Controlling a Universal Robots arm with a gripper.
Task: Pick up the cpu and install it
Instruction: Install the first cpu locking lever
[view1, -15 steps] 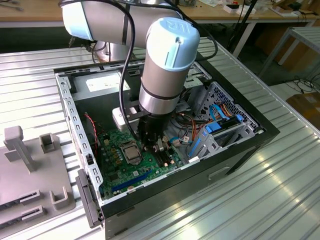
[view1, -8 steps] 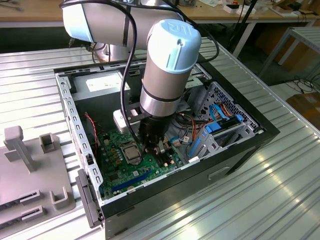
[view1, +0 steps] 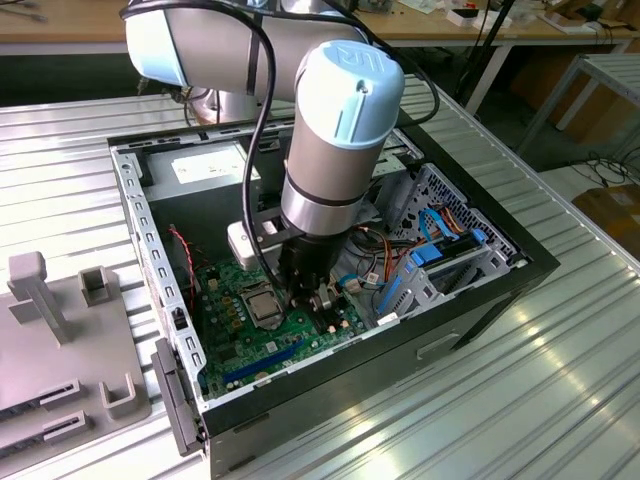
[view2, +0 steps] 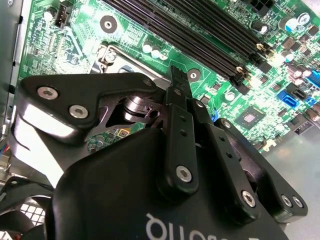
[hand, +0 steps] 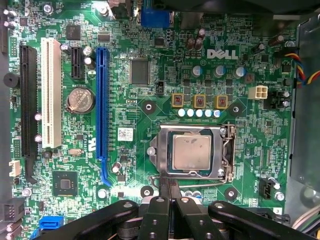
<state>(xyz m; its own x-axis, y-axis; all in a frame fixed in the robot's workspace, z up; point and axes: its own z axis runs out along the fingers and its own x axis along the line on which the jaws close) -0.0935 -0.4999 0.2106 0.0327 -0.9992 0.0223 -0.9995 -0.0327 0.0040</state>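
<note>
The hand (hand: 169, 192) hangs just beside the socket frame (hand: 196, 152), its two thin fingers (hand: 162, 187) pressed together and holding nothing. The cpu (hand: 190, 152) lies flat inside that frame on the green board (hand: 150, 110). It looks small, light, stiff and smooth, and likely easy to hurt; its edges, once uncovered, seem the best place to grip. The frame covers those edges. Its underside is hidden.

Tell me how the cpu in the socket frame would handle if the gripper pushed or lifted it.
The cpu looks thin, flat and rigid, so probably light and unbending. Its smooth metal top may be slippery. Sitting within the socket frame, it likely won't slide sideways.
</note>
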